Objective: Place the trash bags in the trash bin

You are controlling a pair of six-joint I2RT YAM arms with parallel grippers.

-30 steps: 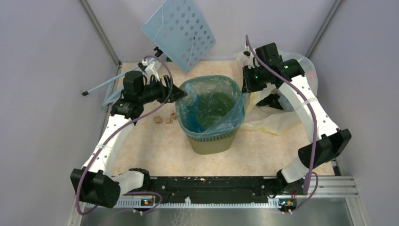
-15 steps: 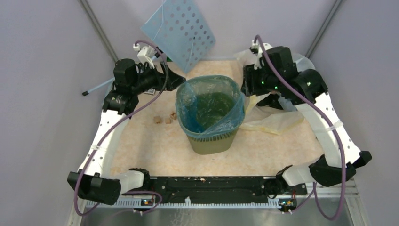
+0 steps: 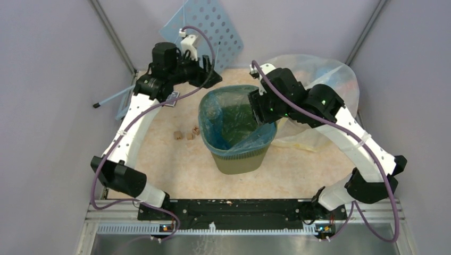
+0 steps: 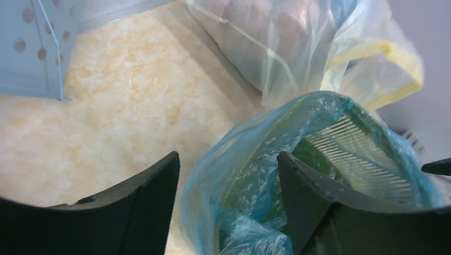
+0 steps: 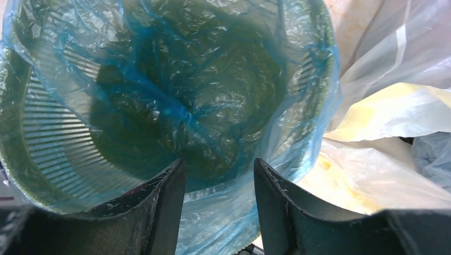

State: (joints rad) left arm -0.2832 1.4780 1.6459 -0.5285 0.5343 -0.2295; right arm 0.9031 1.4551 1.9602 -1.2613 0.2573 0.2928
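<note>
– From above, we see the light-blue trash bag [image 3: 234, 119] lining the olive trash bin [image 3: 239, 162]. The left gripper [image 3: 213, 79] is at its 11 o'clock, and the right gripper [image 3: 259, 114] is over the 2 o'clock rim.
– Left wrist: our jaws gape wide and empty.
– Right wrist: our jaws are half parted over the bag's rim, pinching nothing.

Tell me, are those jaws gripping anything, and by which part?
Nothing is held. Both pairs of jaws stand open; the bag lines the bin, gripped by neither.
</note>
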